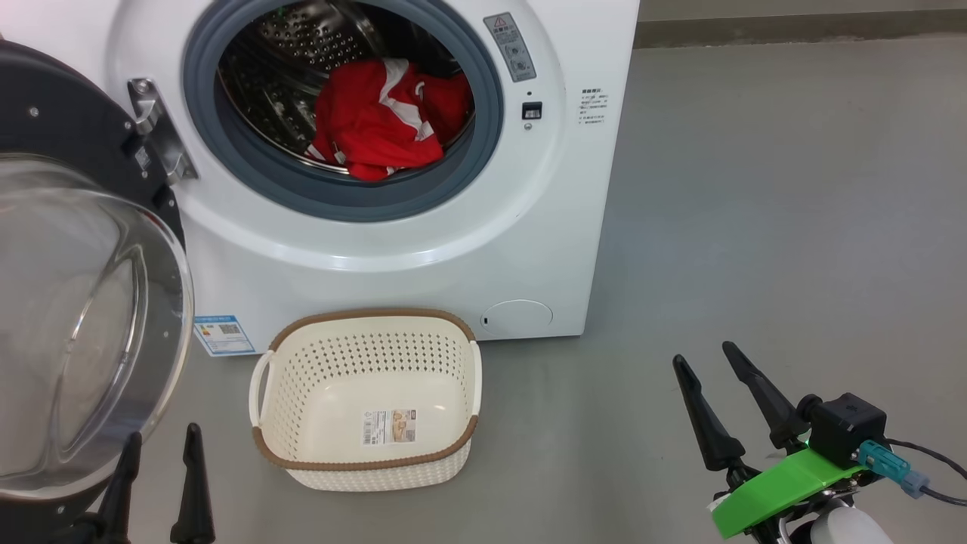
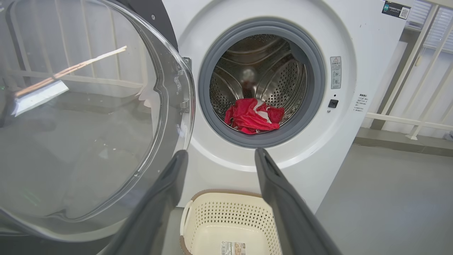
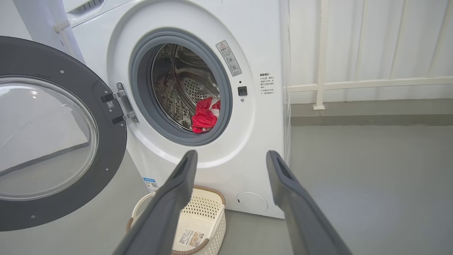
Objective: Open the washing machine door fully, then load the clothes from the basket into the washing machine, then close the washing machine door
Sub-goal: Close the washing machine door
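A plain grey floor [image 1: 755,227] runs up to a wall, with a white railing [image 3: 354,85] along it in the right wrist view. On this floor stands one white washing machine [image 1: 423,257]. Its one round door [image 1: 68,113] is swung wide open on the hinge [image 1: 159,128] at the left of the opening, black rim and clear bulging glass facing out. One grey rubber ring [image 1: 340,193] frames the steel drum [image 1: 287,60]. The clothes [image 1: 378,121] lie in one red heap with white stripes at the bottom of the drum, just behind the ring. How many garments make up the heap cannot be told.

One cream basket [image 1: 363,355] with a brown rim and two side handles sits on the floor just in front of the machine, below the opening. One paper label [image 1: 389,426] shows on its bottom. Low on the machine's front are one blue sticker [image 1: 224,335] and one small round flap [image 1: 517,317].

There are two claws, each with two dark fingers. The left claw [image 1: 163,432] is spread wide and grips nothing; it sits by the lower edge of the door glass, left of the basket, and whether it touches the glass cannot be told. The right claw [image 1: 704,353] is likewise spread wide with nothing in it, over bare floor well to the right of the basket.
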{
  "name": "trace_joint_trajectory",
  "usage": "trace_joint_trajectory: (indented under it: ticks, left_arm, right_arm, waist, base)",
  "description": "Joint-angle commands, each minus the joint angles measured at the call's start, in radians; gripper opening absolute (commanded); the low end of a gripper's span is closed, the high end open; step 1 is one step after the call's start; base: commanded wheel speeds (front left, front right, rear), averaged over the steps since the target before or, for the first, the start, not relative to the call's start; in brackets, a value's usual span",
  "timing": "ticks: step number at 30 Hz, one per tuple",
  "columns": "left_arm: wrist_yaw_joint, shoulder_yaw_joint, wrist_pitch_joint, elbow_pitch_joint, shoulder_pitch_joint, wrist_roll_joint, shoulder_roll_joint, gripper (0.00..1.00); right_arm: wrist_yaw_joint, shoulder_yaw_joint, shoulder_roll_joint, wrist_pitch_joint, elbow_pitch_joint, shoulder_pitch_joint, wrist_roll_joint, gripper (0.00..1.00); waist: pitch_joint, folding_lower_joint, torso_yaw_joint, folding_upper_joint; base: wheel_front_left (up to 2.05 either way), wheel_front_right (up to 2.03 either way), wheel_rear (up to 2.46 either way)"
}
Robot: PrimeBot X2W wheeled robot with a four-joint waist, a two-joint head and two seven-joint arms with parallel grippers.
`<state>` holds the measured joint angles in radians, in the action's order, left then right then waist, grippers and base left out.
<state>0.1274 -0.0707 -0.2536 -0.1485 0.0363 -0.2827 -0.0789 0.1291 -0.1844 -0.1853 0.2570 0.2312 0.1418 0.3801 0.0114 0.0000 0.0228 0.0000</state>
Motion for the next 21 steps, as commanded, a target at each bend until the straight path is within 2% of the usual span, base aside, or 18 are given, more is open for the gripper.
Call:
trace_joint_trajectory:
  ticks: [1,9,21]
  left_arm:
    - [0.002,-0.034,-0.008,0.019,-0.024,0.012,-0.012,1.00]
    - [0.002,-0.032,-0.008,0.018,-0.022,0.016,-0.009,1.00]
    - [-0.032,-0.058,-0.008,0.020,-0.022,0.039,0.000,1.00]
  right_arm:
    - [0.002,-0.023,-0.008,0.005,-0.022,0.003,0.007,1.00]
    - [0.002,-0.019,-0.011,0.005,-0.021,-0.003,0.008,1.00]
    - [0.002,-0.025,-0.008,0.005,-0.020,0.001,0.010,1.00]
  waist:
    - [0.002,0.0000,-0.002,0.0000]
    - [0.008,0.0000,-0.038,0.0000]
    - [0.009,0.0000,-0.156,0.0000]
  base:
    - [0.00,0.00,0.00]
    - [0.00,0.00,0.00]
    - [0.00,0.00,0.00]
